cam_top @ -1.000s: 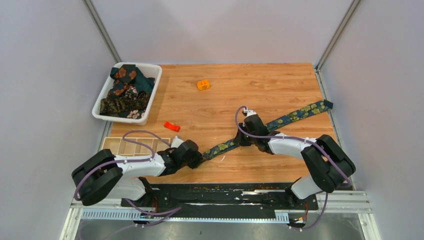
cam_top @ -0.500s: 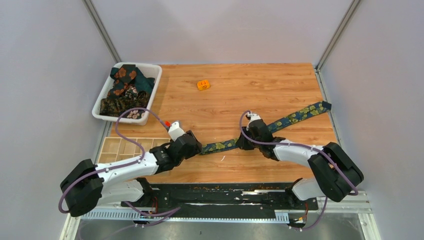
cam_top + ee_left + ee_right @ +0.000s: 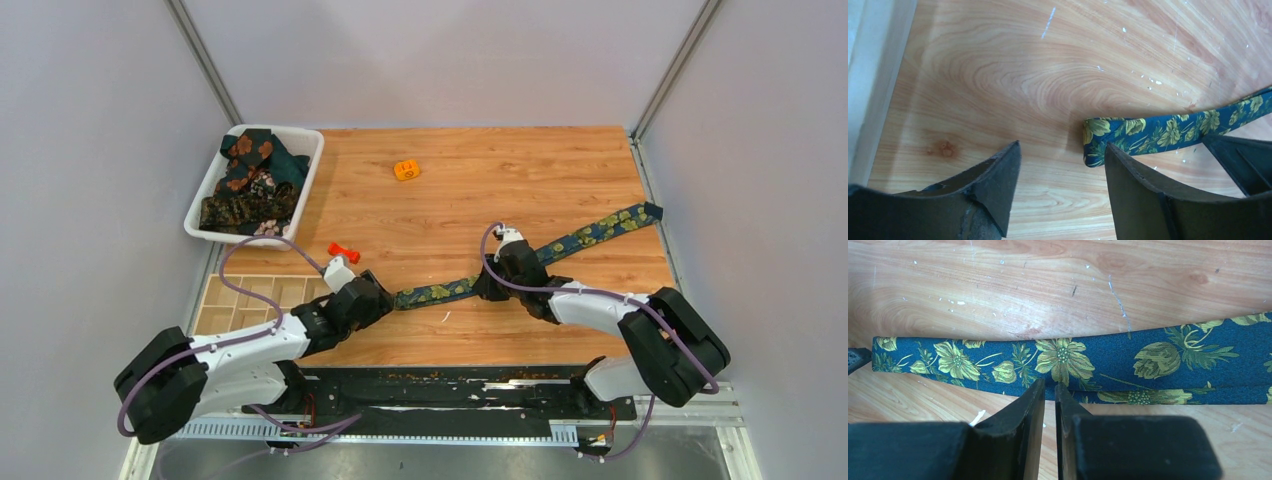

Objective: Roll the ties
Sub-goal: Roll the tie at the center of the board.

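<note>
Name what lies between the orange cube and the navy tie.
Nothing: only bare tabletop separates the orange cube from the navy tie, shown in the top view.

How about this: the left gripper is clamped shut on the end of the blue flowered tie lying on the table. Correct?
No. The left gripper is open; the end of the tie lies ungripped on the table, as the left wrist view shows.

you're looking at a navy tie [image 3: 1063, 357] wearing yellow-green flowers and leaves. the binned ties [image 3: 250, 180] are showing dark green with orange and pinkish blooms, their bin [image 3: 309, 180] reading white. the table [image 3: 520, 180] is showing honey wood grain, with an orange piece [image 3: 406, 170] and a red piece [image 3: 343, 251].
</note>
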